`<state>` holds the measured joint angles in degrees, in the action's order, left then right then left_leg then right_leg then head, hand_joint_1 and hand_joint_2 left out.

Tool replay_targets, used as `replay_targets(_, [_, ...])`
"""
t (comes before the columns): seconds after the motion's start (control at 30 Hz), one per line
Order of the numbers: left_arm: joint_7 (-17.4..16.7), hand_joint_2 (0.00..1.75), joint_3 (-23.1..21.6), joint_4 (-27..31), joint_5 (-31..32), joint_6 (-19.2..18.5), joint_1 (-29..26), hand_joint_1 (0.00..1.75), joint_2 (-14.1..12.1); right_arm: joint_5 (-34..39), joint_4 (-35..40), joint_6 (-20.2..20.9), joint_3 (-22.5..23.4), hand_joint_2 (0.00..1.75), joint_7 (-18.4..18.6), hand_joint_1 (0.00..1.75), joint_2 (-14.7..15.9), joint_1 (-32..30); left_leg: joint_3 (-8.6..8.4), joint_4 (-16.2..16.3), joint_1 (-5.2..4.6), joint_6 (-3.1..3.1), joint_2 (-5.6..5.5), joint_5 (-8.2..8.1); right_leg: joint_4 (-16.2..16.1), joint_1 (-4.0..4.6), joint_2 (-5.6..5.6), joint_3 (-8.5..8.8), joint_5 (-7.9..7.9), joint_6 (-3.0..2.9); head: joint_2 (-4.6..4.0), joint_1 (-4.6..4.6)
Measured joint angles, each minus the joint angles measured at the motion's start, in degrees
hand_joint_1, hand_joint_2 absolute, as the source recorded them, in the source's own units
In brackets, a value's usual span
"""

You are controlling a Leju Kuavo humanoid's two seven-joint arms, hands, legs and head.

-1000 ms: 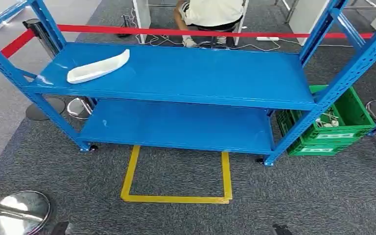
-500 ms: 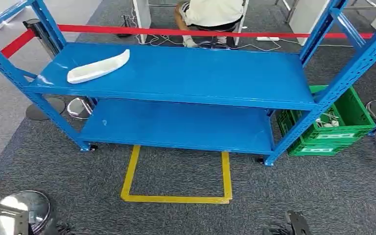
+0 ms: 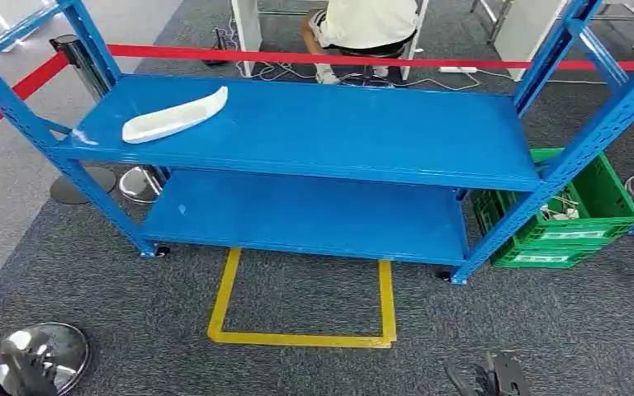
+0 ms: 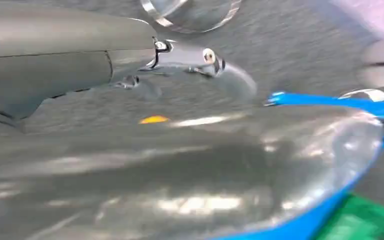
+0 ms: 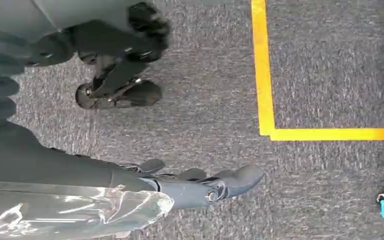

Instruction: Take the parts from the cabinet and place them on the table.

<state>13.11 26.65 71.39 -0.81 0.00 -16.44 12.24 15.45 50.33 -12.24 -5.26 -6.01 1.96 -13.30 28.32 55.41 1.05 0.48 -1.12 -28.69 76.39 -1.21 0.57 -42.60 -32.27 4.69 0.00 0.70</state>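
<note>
The blue shelving rack (image 3: 314,132) looks like painted metal with a smooth, slightly glossy finish, and the white part (image 3: 175,116) lying on its top shelf looks like smooth matt plastic. The floor is rough grey carpet (image 3: 545,330) with glossy yellow tape (image 3: 297,337) stuck on it. There's also a mirror-shiny chrome stanchion base (image 3: 45,353) and a green plastic crate (image 3: 578,223) with a lattice wall.

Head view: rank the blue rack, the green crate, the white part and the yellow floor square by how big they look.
1. Blue rack, by far the largest.
2. Yellow floor square.
3. Green crate, though the rack hides part of it.
4. White part, smallest; it lies farther off than the square, so true sizes stay unsure.
</note>
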Motion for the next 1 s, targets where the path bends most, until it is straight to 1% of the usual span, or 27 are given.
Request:
replay_targets(0.03, [0.3, 0.00, 0.5, 1.3, 0.4, 0.4, -0.2, 0.00, 0.3, 0.6, 0.3, -0.5, -0.8, 0.00, 0.0, 0.00, 0.3, 0.0, -0.70, 0.0, 0.32, -0.39, -0.03, -0.51, -2.0, -0.22, -0.02, 0.43, 1.81, 0.25, 0.02, -0.09])
replay_targets(0.07, [0.8, 0.00, 1.0, 2.7, 0.8, 0.9, -0.4, 0.00, 0.5, 1.1, 0.6, -1.1, -1.5, 0.00, 0.0, 0.00, 0.6, -0.1, -1.69, 0.1, 0.81, -0.98, -0.02, -1.17, -6.4, -0.58, -0.10, 2.18, 4.11, 0.68, 0.02, -0.02])
replay_targets(0.1, [1.2, 0.00, 1.4, 4.0, 1.0, 1.4, -0.4, 0.00, 0.9, 1.7, 0.9, -1.7, -2.3, 0.00, 0.0, 0.00, 0.8, -0.1, -2.60, 0.1, 1.26, -1.75, -0.02, -1.76, -11.3, -1.09, -0.26, 4.28, 6.45, 1.46, 0.02, -0.04])
replay_targets(0.13, [1.6, 0.00, 1.9, 5.3, 1.2, 1.8, -0.5, 0.00, 1.1, 2.3, 0.9, -2.3, -2.9, 0.00, 0.0, 0.00, 0.9, -0.3, -3.28, 0.1, 1.03, -2.67, 0.03, -2.57, -15.7, -1.92, -0.41, 5.97, 9.38, 2.25, 0.02, 0.29])
replay_targets(0.17, [2.1, 0.00, 2.5, 6.7, 1.4, 2.2, -0.5, 0.00, 1.2, 2.8, 0.9, -2.8, -3.8, 0.00, 0.1, 0.00, 0.9, 0.0, -3.77, 0.7, 1.41, -3.13, -0.06, -3.29, -16.2, -1.73, 0.06, 5.81, 7.20, 1.54, 0.00, 1.09])
replay_targets(0.2, [2.7, 0.00, 2.8, 8.0, 1.4, 2.5, -0.3, 0.00, 1.4, 3.1, 1.1, -3.2, -4.5, 0.00, 0.2, 0.00, 1.2, 0.1, -3.50, 0.1, 1.09, -3.62, -0.11, -3.46, -15.8, -1.43, 0.35, 6.40, 6.44, -0.27, 0.00, 0.78])
replay_targets(0.27, [3.2, 0.00, 3.2, 10.1, 1.4, 2.7, -0.2, 0.00, 1.8, 3.5, 1.5, -3.6, -5.5, 0.00, 0.2, 0.00, 1.6, -0.2, -4.32, -0.4, 1.23, -4.60, -0.13, -2.66, -15.9, -1.47, 0.34, 6.41, 6.41, -1.39, 0.00, 0.61])
replay_targets(0.3, [3.2, 0.00, 3.4, 10.7, 1.4, 2.8, -0.1, 0.00, 1.9, 3.6, 1.5, -3.6, -5.9, 0.00, 0.2, 0.00, 1.7, 0.0, -3.28, 1.2, 1.45, -4.96, -0.19, -1.67, -15.9, -1.46, 0.55, 7.26, 6.15, -1.87, 0.00, 0.52])
replay_targets(0.33, [3.3, 0.00, 3.4, 11.2, 1.5, 2.8, 0.1, 0.00, 2.1, 3.7, 1.7, -3.8, -6.2, 0.00, 0.2, 0.00, 1.8, -0.2, -1.18, 5.1, 1.46, -5.11, 0.11, 0.41, -16.4, -1.40, 0.42, 7.95, 5.72, -2.40, 0.00, 0.41])
replay_targets(0.37, [3.6, 0.00, 3.5, 11.7, 1.6, 2.8, 0.1, 0.00, 2.2, 4.1, 1.8, -3.8, -6.5, 0.00, 0.1, 0.00, 1.9, -0.2, 1.88, 9.8, 1.36, -5.01, 0.37, 1.53, -16.9, -1.22, 0.27, 8.81, 5.33, -2.80, 0.02, 0.15])
replay_targets(0.4, [4.0, 0.00, 3.6, 12.2, 1.7, 2.8, 0.1, 0.00, 2.2, 4.4, 1.8, -3.7, -6.8, 0.00, 0.1, 0.00, 2.1, -0.3, 5.32, 14.1, 1.17, -4.84, 0.50, 0.69, -17.5, -1.05, 0.22, 9.84, 4.86, -3.13, 0.02, 0.13])
replay_targets(0.47, [4.3, 0.00, 4.0, 12.9, 1.9, 2.8, -0.2, 0.00, 2.3, 5.0, 1.8, -3.7, -7.6, 0.00, 0.1, 0.00, 2.2, -0.5, 10.30, 18.2, 0.70, -4.38, 0.51, -5.15, -18.9, -0.62, 0.33, 12.43, 3.84, -3.52, 0.02, 0.07])
replay_targets(0.5, [4.6, 0.00, 4.1, 13.1, 1.9, 2.8, -0.3, 0.00, 2.4, 5.3, 1.9, -3.7, -7.9, 0.00, 0.0, 0.00, 2.3, -0.7, 11.79, 18.0, 0.42, -3.99, 0.51, -8.07, -19.6, -0.41, 0.43, 14.03, 3.20, -3.64, 0.02, 0.06])
replay_targets(0.53, [4.9, 0.00, 4.3, 13.2, 1.9, 2.8, -0.3, 0.00, 2.4, 5.6, 2.0, -3.7, -8.3, 0.00, 0.0, 0.00, 2.4, -0.8, 12.60, 16.8, 0.12, -3.57, 0.51, -9.78, -20.2, -0.22, 0.56, 15.71, 2.52, -3.68, 0.00, 0.06])
replay_targets(0.57, [5.0, 0.00, 4.5, 13.3, 1.9, 2.8, -0.3, 0.00, 2.4, 5.9, 2.0, -3.7, -8.7, 0.00, 0.0, 0.00, 2.5, -0.8, 12.78, 14.4, -0.18, -3.11, 0.50, -9.53, -20.6, -0.08, 0.77, 17.36, 1.64, -3.60, 0.00, 0.02])
replay_targets(0.6, [5.2, 0.00, 4.8, 13.3, 1.9, 2.8, -0.3, 0.00, 2.5, 6.1, 2.0, -3.7, -9.0, 0.00, 0.0, 0.00, 2.6, -0.8, 12.72, 11.0, -0.57, -2.37, 0.50, -6.36, -21.0, 0.09, 0.81, 19.09, 0.72, -3.47, 0.02, -0.09])
replay_targets(0.63, [5.3, 0.00, 5.1, 13.3, 1.9, 2.8, -0.4, 0.00, 2.5, 6.2, 2.1, -3.8, -9.4, 0.00, 0.0, 0.00, 2.7, -0.8, 12.73, 7.1, -1.04, -1.41, 0.54, 0.80, -21.3, 0.13, 0.80, 19.73, -0.26, -3.49, 0.00, -0.15])
replay_targets(0.67, [5.4, 0.00, 5.5, 13.4, 1.9, 2.8, -0.6, 0.00, 2.5, 6.3, 2.1, -3.8, -9.8, 0.00, 0.0, 0.00, 2.8, -0.7, 13.47, 3.6, -1.53, -0.93, 0.50, 8.04, -20.9, 0.39, 0.99, 21.53, -1.33, -3.35, 0.00, -0.15])
replay_targets(0.7, [5.5, 0.00, 5.6, 13.5, 1.9, 2.8, -0.7, 0.00, 2.5, 6.5, 2.1, -3.9, -10.0, 0.00, 0.0, 0.00, 2.9, -0.6, 13.02, 0.7, -1.83, -0.87, 0.34, 9.16, -21.0, 0.78, 1.34, 21.46, -2.64, -3.08, 0.00, -0.53])
replay_targets(0.73, [5.7, 0.00, 5.7, 13.7, 1.9, 2.8, -0.7, 0.00, 2.5, 6.5, 2.6, -3.9, -10.1, 0.00, 0.0, 0.00, 3.2, -0.7, 12.43, 1.7, -1.68, -1.07, 0.19, 8.88, -22.2, 1.00, 1.21, 23.31, -3.77, -3.12, 0.00, -0.13])
replay_targets(0.77, [5.9, 0.00, 5.8, 13.8, 1.7, 2.8, -0.6, 0.00, 2.7, 6.5, 2.8, -3.9, -10.2, 0.00, -0.2, 0.00, 3.3, -0.6, 11.66, 1.5, -1.39, -0.99, 0.04, 9.31, -20.9, 1.12, 1.14, 23.87, -2.74, -2.60, 0.00, -0.26])
replay_targets(0.8, [6.0, 0.00, 5.9, 13.8, 1.6, 2.4, -0.4, 0.00, 2.7, 6.5, 2.8, -4.0, -10.4, 0.00, -0.2, 0.00, 3.5, -0.3, 10.71, 1.7, -1.37, -0.64, 0.17, 10.22, -20.0, 1.10, 1.15, 23.98, -2.43, -2.29, 0.00, -0.07])
replay_targets(0.83, [5.9, 0.00, 5.9, 13.8, 1.4, 2.3, -0.3, 0.00, 2.7, 6.6, 2.8, -4.1, -10.7, 0.00, -0.2, 0.00, 3.6, 0.0, 9.98, 1.7, -1.22, -0.19, 0.23, 9.66, -16.9, 1.07, 0.92, 22.90, -1.68, -1.97, 0.02, -0.04])
replay_targets(0.87, [5.9, 0.00, 6.1, 13.9, 1.3, 2.3, 0.0, 0.00, 2.7, 6.6, 2.9, -4.1, -10.9, 0.00, -0.2, 0.00, 3.6, 0.3, 9.55, 1.7, -1.24, 0.11, 0.31, 9.09, -12.4, 1.09, 0.40, 20.29, -0.81, -1.81, 0.00, -0.17])
replay_targets(0.9, [5.9, 1.75, 6.3, 13.9, 1.3, 2.2, 0.1, 0.00, 2.7, 6.6, 3.0, -4.1, -11.0, 0.00, -0.2, 0.00, 3.6, 0.3, 9.18, 1.7, -1.25, 0.36, 0.34, 8.47, -8.0, 1.17, 0.01, 17.08, -1.88, -1.69, 0.02, -0.05])
replay_targets(0.93, [5.9, 1.75, 6.3, 13.9, 1.3, 2.1, 0.1, 0.00, 2.8, 6.6, 3.0, -4.2, -11.1, 0.00, -0.2, 0.00, 3.7, 0.2, 8.64, 1.7, -1.30, 0.52, 0.33, 7.77, -5.0, 1.18, -0.07, 14.38, -4.87, -1.62, 0.02, -0.04])
replay_targets(1.0, [5.6, 1.75, 6.3, 13.9, 0.9, 0.7, 0.0, 0.00, 2.8, 6.8, 3.0, -4.5, -11.4, 0.00, -0.2, 0.00, 4.0, 0.1, 7.19, 1.7, -1.42, 0.72, 0.19, 6.35, -3.3, 1.21, -0.07, 10.70, -10.96, -1.74, 0.00, 0.02])
